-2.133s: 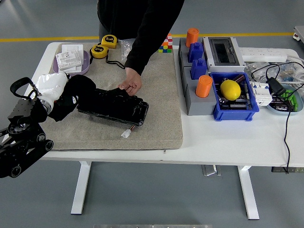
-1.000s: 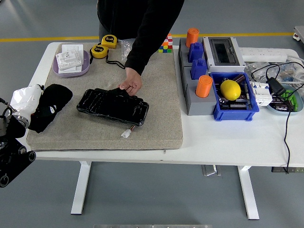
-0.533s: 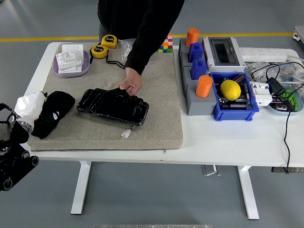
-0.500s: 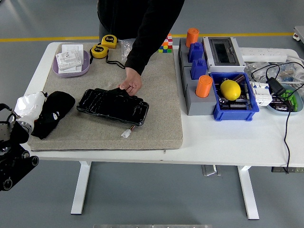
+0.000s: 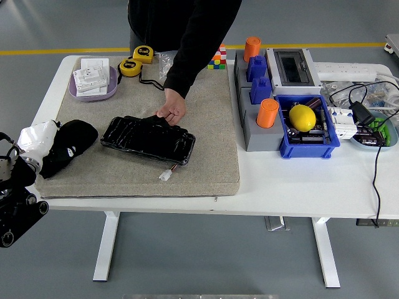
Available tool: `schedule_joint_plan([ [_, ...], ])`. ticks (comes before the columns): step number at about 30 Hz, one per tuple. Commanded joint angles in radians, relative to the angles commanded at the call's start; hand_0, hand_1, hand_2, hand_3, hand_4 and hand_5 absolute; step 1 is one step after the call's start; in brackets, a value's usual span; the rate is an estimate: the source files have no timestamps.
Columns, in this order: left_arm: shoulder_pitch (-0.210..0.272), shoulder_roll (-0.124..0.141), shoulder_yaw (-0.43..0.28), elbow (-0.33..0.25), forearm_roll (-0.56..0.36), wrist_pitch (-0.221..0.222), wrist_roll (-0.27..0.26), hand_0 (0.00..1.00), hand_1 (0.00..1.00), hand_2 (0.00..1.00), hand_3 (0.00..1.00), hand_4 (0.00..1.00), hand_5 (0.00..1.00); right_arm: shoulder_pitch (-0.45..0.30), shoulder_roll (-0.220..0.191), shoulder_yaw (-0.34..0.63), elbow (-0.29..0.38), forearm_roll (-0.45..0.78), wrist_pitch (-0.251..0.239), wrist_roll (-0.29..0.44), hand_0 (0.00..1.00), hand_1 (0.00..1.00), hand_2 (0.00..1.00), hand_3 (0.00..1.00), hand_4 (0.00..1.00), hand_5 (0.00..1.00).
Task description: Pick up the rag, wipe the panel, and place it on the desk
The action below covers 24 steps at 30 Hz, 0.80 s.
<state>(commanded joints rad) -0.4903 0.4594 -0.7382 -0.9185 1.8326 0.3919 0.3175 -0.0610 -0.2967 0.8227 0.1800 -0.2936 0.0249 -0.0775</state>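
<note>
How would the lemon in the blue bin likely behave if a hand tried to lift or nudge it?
The lemon looks rounded, so it would probably roll if nudged, though the blue bin walls and the parts crowded around it should stop it. Its smooth-looking skin may slip in a loose grasp. It seems firm, not floppy.

The mat [image 5: 206,124] lies on the table's [image 5: 299,193] left half, with the panel [image 5: 146,138] at its centre. The rag [image 5: 65,144] sits at the panel's nine o'clock, at the mat's left edge. A person's hand [image 5: 171,112] rests on the panel's far edge, at one o'clock. The bowl [image 5: 93,80] and tape measures [image 5: 137,60] lie at eleven o'clock, the bins [image 5: 305,128] at three o'clock.
</note>
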Motion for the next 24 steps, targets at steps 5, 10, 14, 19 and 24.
schedule_joint_plan([
  [5,-0.002,0.007,-0.013,-0.017,0.008,-0.009,0.002,0.456,0.624,0.674,0.731,0.92,0.476,0.001,0.0,0.003,0.0,-0.001,0.0,0.0,0.75,0.701,0.704,0.622,0.998,0.549],
  [10,-0.004,0.012,-0.023,-0.032,0.012,-0.019,0.007,0.459,0.629,0.685,0.749,0.998,0.594,0.002,0.002,0.005,0.0,0.0,-0.001,0.001,0.75,0.701,0.704,0.621,0.998,0.547],
  [14,-0.008,0.017,-0.031,-0.046,0.019,-0.03,0.01,0.459,0.629,0.685,0.749,0.998,0.594,0.003,0.003,0.003,0.0,0.002,0.0,0.001,0.75,0.701,0.704,0.621,0.998,0.547],
  [19,-0.007,0.028,-0.043,-0.072,0.014,-0.038,0.005,0.458,0.635,0.692,0.756,0.998,0.691,0.003,0.003,0.013,0.0,-0.007,-0.001,-0.003,0.75,0.702,0.703,0.622,0.998,0.545],
  [24,-0.008,0.038,-0.047,-0.077,-0.003,-0.056,-0.002,0.457,0.632,0.691,0.758,0.998,0.725,0.004,0.003,0.015,0.0,-0.007,-0.002,-0.003,0.75,0.701,0.704,0.621,0.998,0.543],
])
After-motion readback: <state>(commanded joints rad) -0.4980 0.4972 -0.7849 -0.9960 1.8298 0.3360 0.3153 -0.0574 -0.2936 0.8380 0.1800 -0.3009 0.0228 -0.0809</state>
